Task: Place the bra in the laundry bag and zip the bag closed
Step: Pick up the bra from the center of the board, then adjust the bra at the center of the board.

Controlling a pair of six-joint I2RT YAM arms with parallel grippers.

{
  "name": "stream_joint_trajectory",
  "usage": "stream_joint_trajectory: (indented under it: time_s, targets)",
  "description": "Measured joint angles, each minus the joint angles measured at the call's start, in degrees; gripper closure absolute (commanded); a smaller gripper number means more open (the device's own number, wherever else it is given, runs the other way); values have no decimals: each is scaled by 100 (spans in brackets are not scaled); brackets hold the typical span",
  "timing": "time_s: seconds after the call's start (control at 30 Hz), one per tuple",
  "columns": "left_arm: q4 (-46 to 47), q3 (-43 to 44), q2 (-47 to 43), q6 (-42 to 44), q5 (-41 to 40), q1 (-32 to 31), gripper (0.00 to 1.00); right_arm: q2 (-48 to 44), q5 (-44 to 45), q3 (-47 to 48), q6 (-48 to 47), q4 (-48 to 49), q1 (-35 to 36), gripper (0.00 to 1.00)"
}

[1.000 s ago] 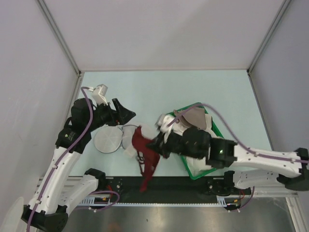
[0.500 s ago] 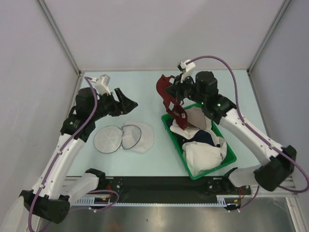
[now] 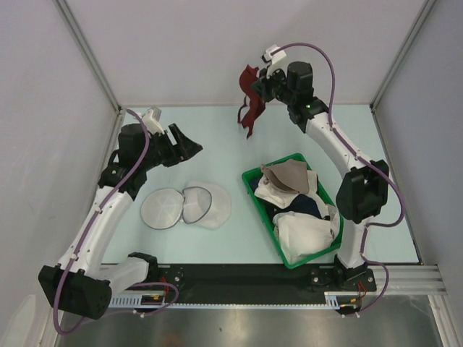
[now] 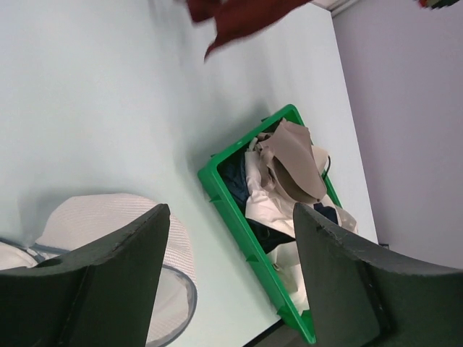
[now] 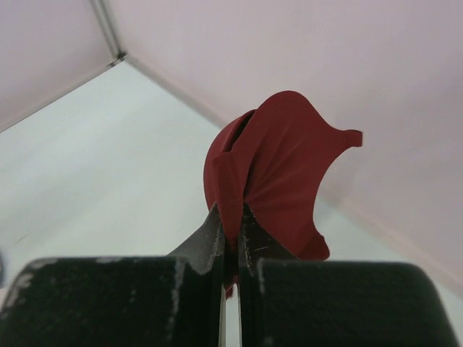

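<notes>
My right gripper (image 3: 262,84) is shut on the maroon bra (image 3: 250,103) and holds it high over the table's far middle; the bra hangs below the fingers. In the right wrist view the fabric (image 5: 278,170) is pinched between the two black fingertips (image 5: 230,220). The white mesh laundry bag (image 3: 186,206) lies open on the table at the left, its two round halves side by side. My left gripper (image 3: 189,147) is open and empty above and behind the bag. The left wrist view shows the bag's edge (image 4: 119,217) and the bra's lower end (image 4: 242,18).
A green plastic basket (image 3: 257,194) with beige, white and navy garments stands right of the bag; it also shows in the left wrist view (image 4: 235,210). Grey walls with metal corner posts close in the table at the back and both sides.
My right arm has swung the bra from near the table's front edge, over the basket, to the far middle. My left gripper has shifted slightly back.
</notes>
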Motion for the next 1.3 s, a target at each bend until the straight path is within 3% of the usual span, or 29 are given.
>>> stream_joint_trajectory:
  time_s: [0.17, 0.33, 0.67, 0.73, 0.77, 0.83, 0.87, 0.97, 1.13, 1.3]
  targets:
    - [63, -149, 13, 2, 31, 249, 23, 317, -13, 715, -503, 17, -136, 100]
    - [55, -229, 39, -22, -11, 588, 21, 490, -74, 798, -1025, -7, 42, 100]
    - [-114, -774, 44, -201, -151, 1154, 21, 2586, 955, 1482, -2153, -616, 1705, 100]
    - [-188, -793, 118, -249, -192, 1235, 20, 2933, 1180, 1526, -2264, -863, 2070, 91]
    - [-208, -793, 203, -297, -203, 1318, 19, 3058, 1285, 1521, -2310, -1054, 2280, 76]
    - [-238, -793, 387, -372, -278, 1488, 17, 3112, 1340, 1471, -2306, -1215, 2544, 58]
    - [-269, -793, 535, -437, -238, 1611, 16, 3112, 1399, 1462, -2260, -1279, 2658, 43]
    - [-271, -791, 809, -612, -2, 1727, 12, 3112, 1539, 1405, -2048, -1399, 2662, 22]
    - [-55, -741, 1497, -767, -26, 1814, 10, 3029, 1493, 1403, -1484, -1517, 2481, 3]
    - [-17, -675, 2225, -855, -157, 1906, 9, 2568, 1423, 1410, -800, -1567, 2251, 0]
